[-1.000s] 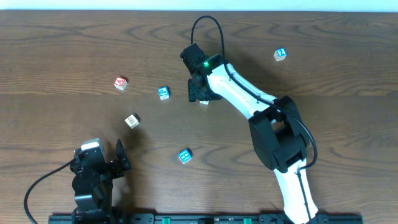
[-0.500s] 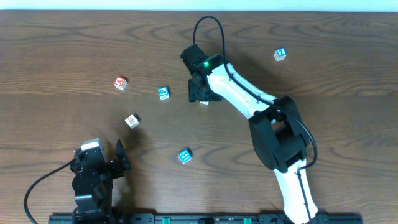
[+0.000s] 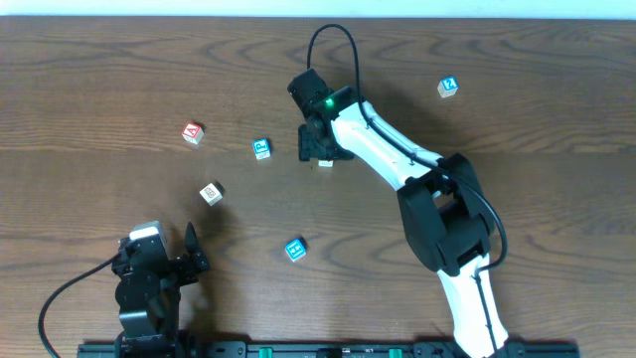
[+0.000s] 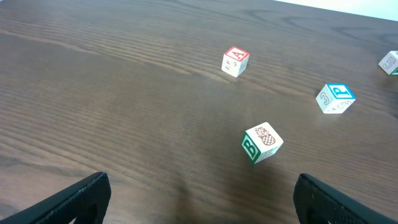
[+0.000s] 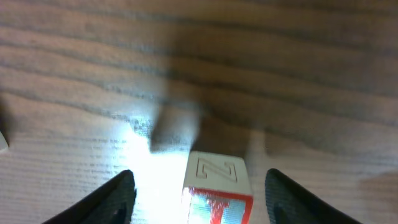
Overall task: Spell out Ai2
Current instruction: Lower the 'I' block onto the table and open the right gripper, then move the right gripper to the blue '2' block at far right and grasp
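My right gripper (image 3: 320,151) is open at the table's middle back, its fingers (image 5: 198,198) either side of a white block with a red-edged face (image 5: 217,183), apart from it. The red A block (image 3: 193,132) lies at the left; it also shows in the left wrist view (image 4: 236,61). A blue 2 block (image 3: 448,88) sits at the back right. My left gripper (image 3: 169,261) is open and empty at the front left, its fingers (image 4: 199,199) wide apart over bare wood.
A blue P block (image 3: 261,149) lies left of the right gripper, also in the left wrist view (image 4: 335,98). A green B block with a pineapple (image 4: 262,142) lies ahead of the left gripper. Another blue block (image 3: 294,250) sits at front centre.
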You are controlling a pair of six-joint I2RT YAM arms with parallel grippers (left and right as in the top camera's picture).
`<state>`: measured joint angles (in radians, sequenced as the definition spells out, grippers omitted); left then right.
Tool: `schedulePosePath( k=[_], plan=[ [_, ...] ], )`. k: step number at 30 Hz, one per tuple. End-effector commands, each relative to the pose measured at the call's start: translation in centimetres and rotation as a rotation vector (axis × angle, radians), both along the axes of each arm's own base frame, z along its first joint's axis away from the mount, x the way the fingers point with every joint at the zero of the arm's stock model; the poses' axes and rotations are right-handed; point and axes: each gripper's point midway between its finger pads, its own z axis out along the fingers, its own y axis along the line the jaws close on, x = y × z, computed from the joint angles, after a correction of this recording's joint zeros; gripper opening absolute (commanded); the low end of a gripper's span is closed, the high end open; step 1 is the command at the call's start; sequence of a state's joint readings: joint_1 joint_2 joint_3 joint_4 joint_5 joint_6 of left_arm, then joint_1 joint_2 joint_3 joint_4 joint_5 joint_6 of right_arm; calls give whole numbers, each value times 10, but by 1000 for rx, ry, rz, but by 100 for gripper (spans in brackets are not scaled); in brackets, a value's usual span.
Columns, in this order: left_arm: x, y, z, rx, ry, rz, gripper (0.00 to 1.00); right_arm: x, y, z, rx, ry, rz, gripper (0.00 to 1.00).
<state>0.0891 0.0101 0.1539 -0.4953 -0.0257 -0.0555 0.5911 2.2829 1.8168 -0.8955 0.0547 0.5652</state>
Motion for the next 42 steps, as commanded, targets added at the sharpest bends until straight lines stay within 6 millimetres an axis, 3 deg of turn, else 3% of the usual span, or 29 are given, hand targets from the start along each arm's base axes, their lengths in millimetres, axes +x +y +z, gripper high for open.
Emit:
schedulePosePath(
  k=[1,5,11,13,15,21,28,34,37,42],
  plan=[
    [0,0,-6,-11,9,7,95,19,-12,3,-9,-42,-32,69],
    [0,0,-6,-11,9,7,95,46,-20,29,24,-98,-49,70],
    [0,0,-7,-11,10,7,95,98,-48,101,49,-246,-75,72],
    [0,0,-6,-11,9,7,95,120,-73,138,51,-322,-80,73],
    [0,0,-6,-11,9,7,95,132,-98,159,22,-366,-105,74],
    [0,0,-6,-11,9,7,95,150,-174,198,-65,-439,-188,77],
    [0,0,-6,-11,9,7,95,160,-220,203,-103,-466,-242,77],
    [0,0,-6,-11,9,7,95,185,-257,214,-142,-566,-271,74],
    [0,0,-7,-11,10,7,95,202,-271,198,-129,-579,-251,73],
    [0,0,-6,-11,9,7,95,225,-292,141,-99,-541,-253,73]
  ],
)
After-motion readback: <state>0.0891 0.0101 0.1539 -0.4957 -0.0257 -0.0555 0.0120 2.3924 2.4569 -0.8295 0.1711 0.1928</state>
